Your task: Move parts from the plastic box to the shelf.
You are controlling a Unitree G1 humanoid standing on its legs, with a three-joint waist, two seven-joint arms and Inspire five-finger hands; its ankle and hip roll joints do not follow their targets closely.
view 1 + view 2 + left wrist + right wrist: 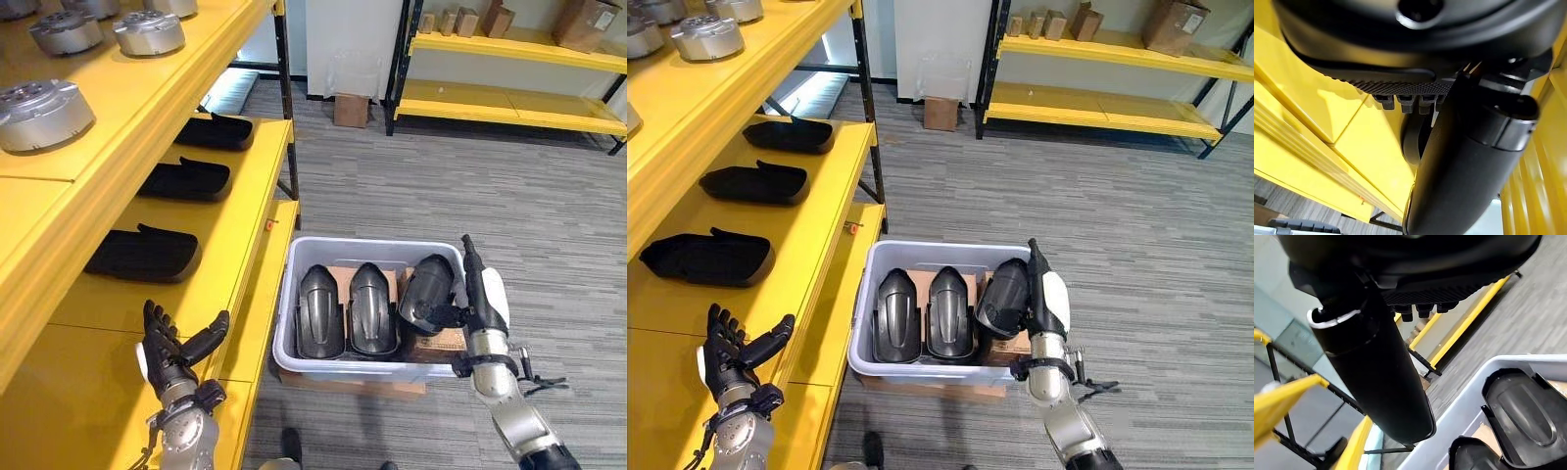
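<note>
Black curved part tilted in box, right hand open above it; left hand open.

arms: silver-grey | left hand: dark | right hand: dark, white cover

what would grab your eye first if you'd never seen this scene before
Probably the bright yellow shelf along the left, with black shell parts lying in a row on its middle level and silver round parts on the level above. Next, the plastic box on the grey carpet, holding upright black parts, with the right hand above the rightmost one while the left hand hovers open over the shelf.
</note>
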